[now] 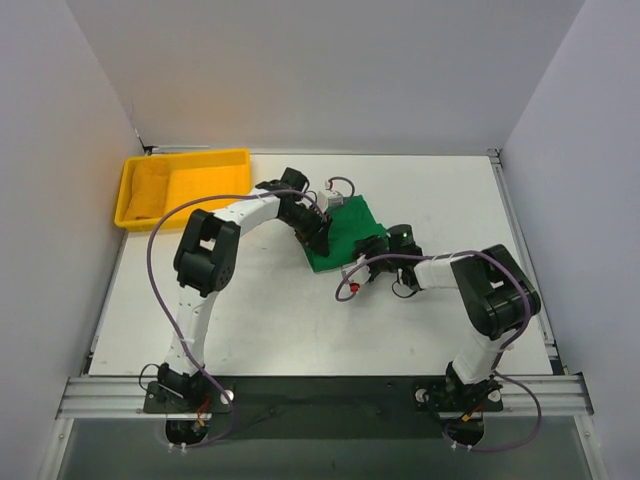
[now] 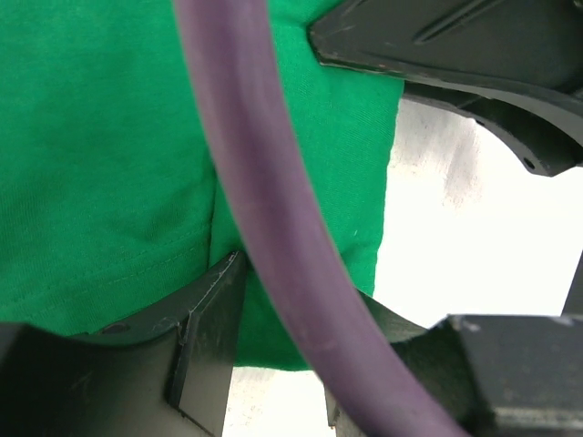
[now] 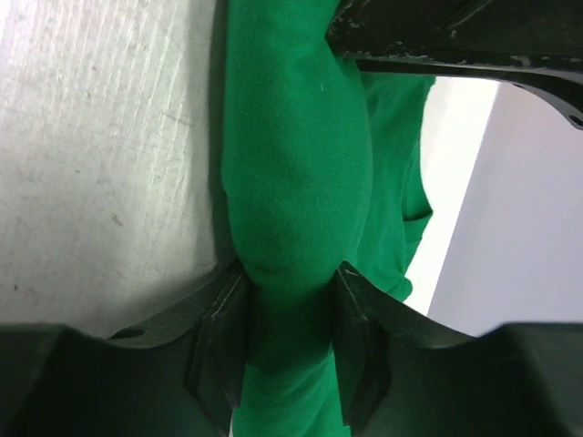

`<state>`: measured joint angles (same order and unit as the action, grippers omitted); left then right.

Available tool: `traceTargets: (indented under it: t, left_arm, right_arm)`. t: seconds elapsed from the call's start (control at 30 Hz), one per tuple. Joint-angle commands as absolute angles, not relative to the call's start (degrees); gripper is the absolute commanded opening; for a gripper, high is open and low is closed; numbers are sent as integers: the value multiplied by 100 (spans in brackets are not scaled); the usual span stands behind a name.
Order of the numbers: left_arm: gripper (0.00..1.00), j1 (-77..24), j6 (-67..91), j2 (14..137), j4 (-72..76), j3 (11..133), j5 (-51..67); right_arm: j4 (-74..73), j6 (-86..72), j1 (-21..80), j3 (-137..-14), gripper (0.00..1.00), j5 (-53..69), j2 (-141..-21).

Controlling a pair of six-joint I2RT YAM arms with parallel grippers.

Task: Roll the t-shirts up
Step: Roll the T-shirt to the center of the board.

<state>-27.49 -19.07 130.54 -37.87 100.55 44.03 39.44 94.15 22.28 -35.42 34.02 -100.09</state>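
White table (image 1: 280, 320) in view: a green t-shirt (image 1: 345, 235) lies near the middle, a touch toward 1 o'clock, and a yellow tray (image 1: 215, 156) sits in the 10 o'clock corner, well apart.

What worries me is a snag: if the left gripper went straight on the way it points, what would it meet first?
Probably the green t-shirt: its fabric lies right at the left gripper. The purple cable crosses the view, but its depth is unclear.

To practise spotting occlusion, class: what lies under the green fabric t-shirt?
The soft green t-shirt lies on the white table. Bare tabletop shows around its edges. Anything directly beneath the cloth is covered and cannot be seen.
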Motion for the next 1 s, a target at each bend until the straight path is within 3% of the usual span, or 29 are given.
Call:
traceTargets:
  t: [0.0,0.03,0.13,0.2,0.33,0.53,0.63,0.7,0.77,0.8,0.97]
  left_arm:
    - [15,-2681,-2048,13210,-4184,9976,4140]
    - [29,-2681,-2004,13062,-4131,9923,4061]
    - [50,-2663,-1899,12344,-3764,9485,3886]
    - [57,-2628,-1776,11876,-3552,9273,3517]
    - [62,-2514,-1495,10700,-3349,8974,2577]
    - [64,-2391,-1511,9652,-3577,8710,1618]
    - [64,-2460,-1739,8976,-3630,8167,1556]
    - [64,-2627,-1959,8188,-2906,7167,1101]
    - [78,-2821,-2056,7588,-2262,6107,433]
    - [97,-2891,-2048,7054,-1745,5839,204]
    - [96,-2936,-2346,6311,-1809,5220,365]
  right_arm:
    - [1632,9729,2118,-4024,30,3498,-10222]
    - [1278,9790,2109,-4330,29,3594,-10213]
    - [266,9949,2101,-4771,25,3779,-10099]
    - [-486,9967,2109,-4956,22,3919,-9923]
    - [-1536,9792,2249,-5273,16,4034,-9581]
    - [-2609,8994,2548,-5273,15,3868,-8939]
    - [-3320,8562,2759,-5519,15,3806,-8789]
    - [-3734,8008,2865,-5729,14,3875,-8789]
    - [-4207,7728,2935,-5870,14,3867,-8876]
    - [-4253,7604,2970,-5923,14,3902,-8894]
    - [-4876,7383,3067,-6248,14,4086,-9376]
